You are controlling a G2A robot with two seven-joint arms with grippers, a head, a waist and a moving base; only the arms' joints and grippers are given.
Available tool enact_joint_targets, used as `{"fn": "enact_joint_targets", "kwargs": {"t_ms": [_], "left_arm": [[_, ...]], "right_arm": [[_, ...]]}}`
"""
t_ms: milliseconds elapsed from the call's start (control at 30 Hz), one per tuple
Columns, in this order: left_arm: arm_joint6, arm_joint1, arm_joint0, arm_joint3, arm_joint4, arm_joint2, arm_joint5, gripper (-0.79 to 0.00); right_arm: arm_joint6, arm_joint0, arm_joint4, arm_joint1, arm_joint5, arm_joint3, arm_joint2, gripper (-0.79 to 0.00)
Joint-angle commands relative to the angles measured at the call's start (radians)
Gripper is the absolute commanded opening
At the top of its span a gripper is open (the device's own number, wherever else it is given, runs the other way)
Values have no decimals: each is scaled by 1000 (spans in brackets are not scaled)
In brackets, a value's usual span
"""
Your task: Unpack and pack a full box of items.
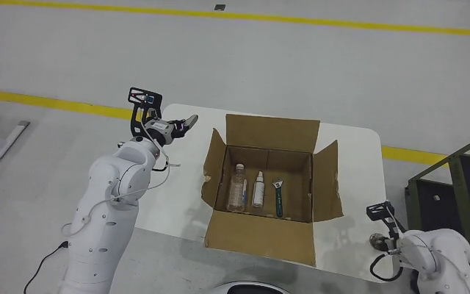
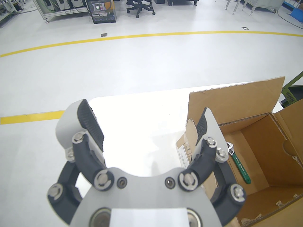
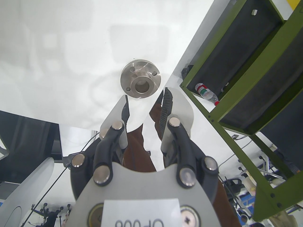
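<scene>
An open cardboard box (image 1: 258, 235) stands in the middle of the white table (image 1: 180, 198). Side by side on its floor lie a clear bottle (image 1: 236, 188), a white spray bottle (image 1: 258, 189) and a green-handled wrench (image 1: 278, 198), which also shows in the left wrist view (image 2: 240, 166). My left gripper (image 2: 144, 121) hovers open and empty over the table just left of the box (image 2: 255, 142); from above it is near the far left corner (image 1: 187, 123). My right gripper (image 3: 145, 105) is open at the table's near right corner. A round metal flange (image 3: 140, 82) lies just beyond its fingertips.
A green metal rack (image 3: 236, 72) stands right beside the table's right edge (image 1: 440, 191), with a small bottle (image 3: 207, 94) on its shelf. The box flaps are folded outward on all sides. Bare tabletop lies left of the box.
</scene>
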Motion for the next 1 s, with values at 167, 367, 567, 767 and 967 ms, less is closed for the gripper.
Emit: {"fn": "enact_joint_targets", "kwargs": {"t_ms": [167, 367, 567, 767, 967], "left_arm": [[0, 0, 0, 0, 0, 0, 0, 0], [0, 0, 0, 0, 0, 0, 0, 0], [0, 0, 0, 0, 0, 0, 0, 0], [0, 0, 0, 0, 0, 0, 0, 0], [0, 0, 0, 0, 0, 0, 0, 0]], "right_arm": [[-20, 34, 12, 3, 8, 63, -13, -443], [-28, 59, 11, 5, 12, 98, -36, -440], [-35, 73, 11, 7, 15, 131, -54, -468], [-38, 78, 16, 10, 16, 143, -56, -486], [-40, 72, 32, 12, 21, 137, -55, -702]]}}
